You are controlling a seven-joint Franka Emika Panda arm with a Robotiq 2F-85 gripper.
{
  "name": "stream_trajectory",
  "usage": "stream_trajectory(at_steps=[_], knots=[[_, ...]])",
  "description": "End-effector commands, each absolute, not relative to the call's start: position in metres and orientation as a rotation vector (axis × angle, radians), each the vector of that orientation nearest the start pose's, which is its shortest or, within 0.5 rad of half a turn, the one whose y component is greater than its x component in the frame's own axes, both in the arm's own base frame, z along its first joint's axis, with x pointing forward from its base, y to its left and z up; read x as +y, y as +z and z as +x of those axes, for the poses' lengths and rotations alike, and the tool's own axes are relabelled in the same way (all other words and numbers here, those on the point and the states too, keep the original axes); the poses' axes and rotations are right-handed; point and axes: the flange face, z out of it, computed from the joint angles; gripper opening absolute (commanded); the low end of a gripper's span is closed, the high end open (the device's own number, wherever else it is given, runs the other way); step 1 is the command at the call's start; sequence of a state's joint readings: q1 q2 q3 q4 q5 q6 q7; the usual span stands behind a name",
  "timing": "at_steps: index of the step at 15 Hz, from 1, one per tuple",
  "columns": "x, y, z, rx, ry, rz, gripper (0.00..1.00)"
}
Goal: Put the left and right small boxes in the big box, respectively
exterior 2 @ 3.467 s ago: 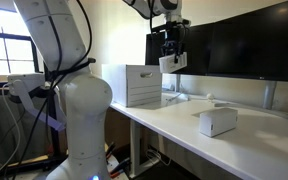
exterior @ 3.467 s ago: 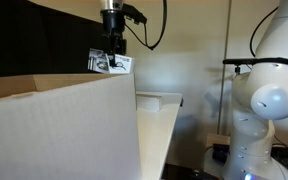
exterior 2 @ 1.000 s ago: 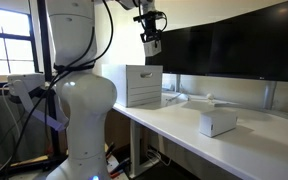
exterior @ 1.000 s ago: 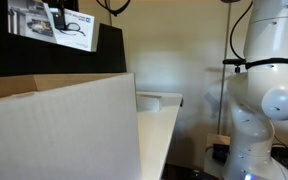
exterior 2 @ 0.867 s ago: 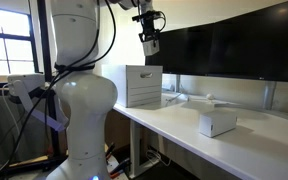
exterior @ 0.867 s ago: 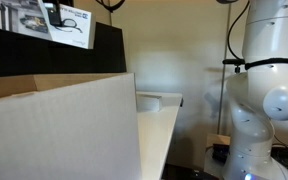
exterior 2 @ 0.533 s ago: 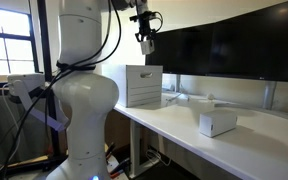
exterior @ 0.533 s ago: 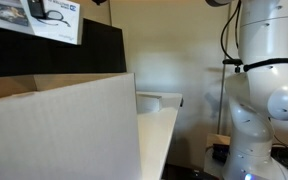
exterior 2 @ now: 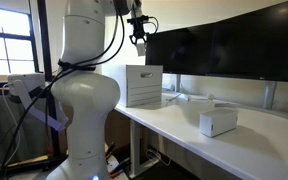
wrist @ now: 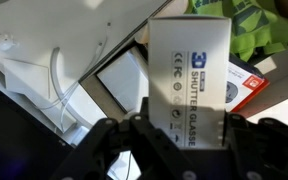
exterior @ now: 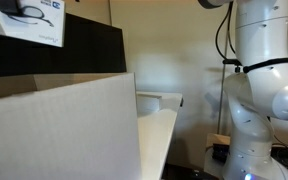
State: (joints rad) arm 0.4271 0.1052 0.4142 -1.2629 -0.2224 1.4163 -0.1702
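A small flat white carton (wrist: 189,85) printed with dark text and an eyeglasses drawing is held clamped in the gripper (wrist: 184,135). It has been carried further sideways and is now hung high above the very large pale cardboard carton (exterior 2: 144,85). Lowering and release appear due next. The second small white carton (exterior 2: 217,122) is left waiting on the white table (exterior 2: 174,122).

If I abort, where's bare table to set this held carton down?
Bare tabletop between the big box and the resting small box, toward the front edge. Crowded behind, where white items sit below the monitors.
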Motion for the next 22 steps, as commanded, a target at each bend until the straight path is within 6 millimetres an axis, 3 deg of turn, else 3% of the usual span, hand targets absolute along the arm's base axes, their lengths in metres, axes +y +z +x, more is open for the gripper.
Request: stream_trajectory(at_steps=[1, 9, 14, 19, 21, 22], knots=[[0.402, 0.699, 0.406, -1.769, -0.208, -2.786, 0.3], [0.417, 0.665, 0.424, -2.035, -0.192, -2.604, 0.3], [0.424, 0.633, 0.438, -2.098, -0.163, -2.55, 0.3], [0.417, 0.61, 0.447, -2.096, -0.094, -2.564, 0.3], [0.415, 0.605, 0.447, -2.086, -0.072, -2.577, 0.81], [0.413, 0.604, 0.447, -2.092, -0.066, -2.577, 0.81]])
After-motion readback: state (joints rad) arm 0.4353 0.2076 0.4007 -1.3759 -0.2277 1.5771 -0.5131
